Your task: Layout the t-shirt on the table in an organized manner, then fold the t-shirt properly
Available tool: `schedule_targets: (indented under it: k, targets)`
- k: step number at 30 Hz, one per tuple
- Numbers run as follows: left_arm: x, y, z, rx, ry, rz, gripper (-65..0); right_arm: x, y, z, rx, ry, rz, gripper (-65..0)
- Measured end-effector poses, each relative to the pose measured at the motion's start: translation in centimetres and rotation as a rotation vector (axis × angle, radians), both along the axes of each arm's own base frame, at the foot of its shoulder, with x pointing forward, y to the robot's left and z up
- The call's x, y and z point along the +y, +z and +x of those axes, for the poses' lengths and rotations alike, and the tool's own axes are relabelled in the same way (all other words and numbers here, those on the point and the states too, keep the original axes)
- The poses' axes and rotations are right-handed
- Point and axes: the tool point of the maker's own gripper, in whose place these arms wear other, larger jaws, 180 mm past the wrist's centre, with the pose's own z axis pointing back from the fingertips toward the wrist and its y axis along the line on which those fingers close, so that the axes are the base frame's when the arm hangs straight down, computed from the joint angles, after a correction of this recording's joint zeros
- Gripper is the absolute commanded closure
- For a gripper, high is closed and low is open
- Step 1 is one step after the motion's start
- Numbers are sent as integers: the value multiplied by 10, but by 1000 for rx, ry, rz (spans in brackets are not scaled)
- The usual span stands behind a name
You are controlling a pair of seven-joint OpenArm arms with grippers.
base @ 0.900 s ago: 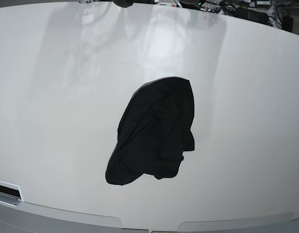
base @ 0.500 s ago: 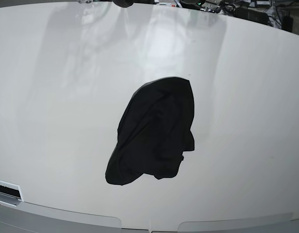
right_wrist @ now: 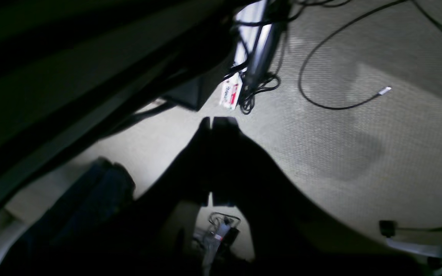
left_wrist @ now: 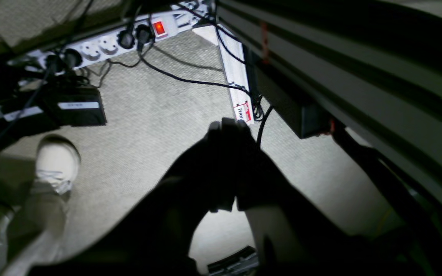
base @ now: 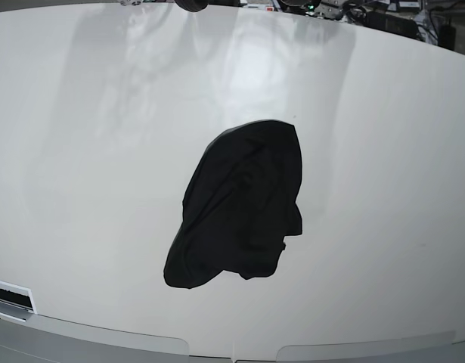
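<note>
The black t-shirt [base: 241, 208] lies crumpled in a long heap near the middle of the glossy white table [base: 88, 174], a little toward the front edge. Neither arm shows in the base view. In the left wrist view my left gripper [left_wrist: 229, 128] hangs below the table's level over the carpet, its dark fingers pressed together with nothing between them. My right gripper [right_wrist: 216, 123] in the right wrist view is likewise down beside the table, shut and empty. The t-shirt is out of sight in both wrist views.
Under the table lie a white power strip [left_wrist: 113, 40] with a lit red switch, black cables [right_wrist: 320, 76] and dark boxes [left_wrist: 71, 109] on grey carpet. A person's light shoe [left_wrist: 56, 161] stands at the left. The table's frame [left_wrist: 359, 69] runs beside each gripper.
</note>
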Motion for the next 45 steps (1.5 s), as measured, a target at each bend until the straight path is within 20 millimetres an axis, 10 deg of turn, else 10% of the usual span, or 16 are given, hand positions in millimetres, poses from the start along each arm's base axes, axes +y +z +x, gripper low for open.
schedule_targets:
  k: [9, 20, 26, 35, 45]
  targets:
    - [12, 21, -72, 56, -38, -22, 0, 11, 24, -29, -44, 53, 118, 0]
    - [35, 71, -99, 59, -142, -50, 0, 20, 92, -61, -129, -44, 158, 0]
    - [35, 113, -109, 23, -174, -85, 0, -16, 141, -83, -138, 30, 78, 0]
    - [47, 194, -42, -154, -8, -141, 0, -32, 235, -58, -326, 104, 22, 0]
    - [59, 272, 47, -420, 10, -172, 0, -60, 295, 22, -602, 184, -227, 0]
